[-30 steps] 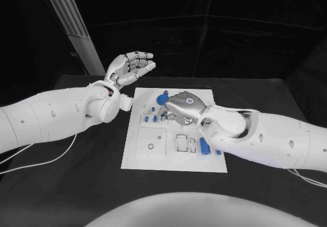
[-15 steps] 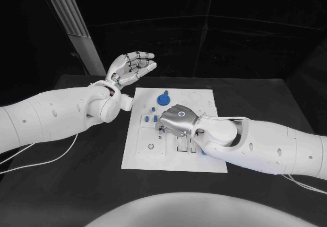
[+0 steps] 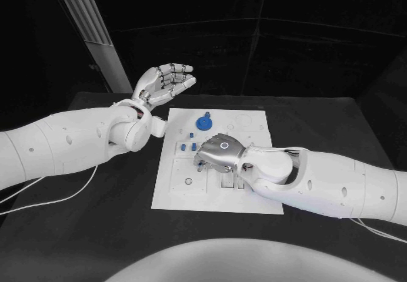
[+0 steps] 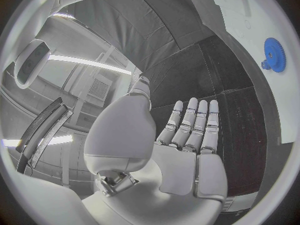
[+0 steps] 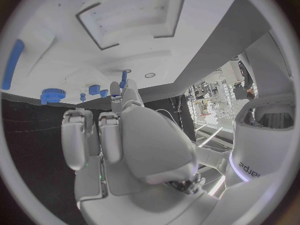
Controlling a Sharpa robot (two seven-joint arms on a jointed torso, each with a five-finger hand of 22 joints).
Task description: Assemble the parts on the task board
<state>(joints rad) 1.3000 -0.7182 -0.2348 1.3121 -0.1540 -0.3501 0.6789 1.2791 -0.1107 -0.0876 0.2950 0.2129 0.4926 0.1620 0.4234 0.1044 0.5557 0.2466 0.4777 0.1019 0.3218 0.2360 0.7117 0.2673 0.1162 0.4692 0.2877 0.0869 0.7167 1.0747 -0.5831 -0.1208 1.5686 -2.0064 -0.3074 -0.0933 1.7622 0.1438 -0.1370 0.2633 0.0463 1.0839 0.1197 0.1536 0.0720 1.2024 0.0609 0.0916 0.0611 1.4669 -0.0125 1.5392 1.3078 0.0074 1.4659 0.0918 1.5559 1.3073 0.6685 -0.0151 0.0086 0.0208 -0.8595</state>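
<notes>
Task board (image 3: 254, 200) seen flat at centre of black counter (image 3: 102, 235). Right hand (image 3: 219, 154) lowered, palm down, onto mid-board; fingers (image 5: 128, 92) curled down to the surface near small blue parts (image 3: 188, 145); whether anything is pinched cannot be told. Blue gear (image 3: 203, 123) seen on board's far part, just beyond right hand, apart from it. Left hand (image 3: 163, 82) raised beyond board's far left corner, palm sideways, fingers (image 4: 192, 122) extended side by side, nothing held.
</notes>
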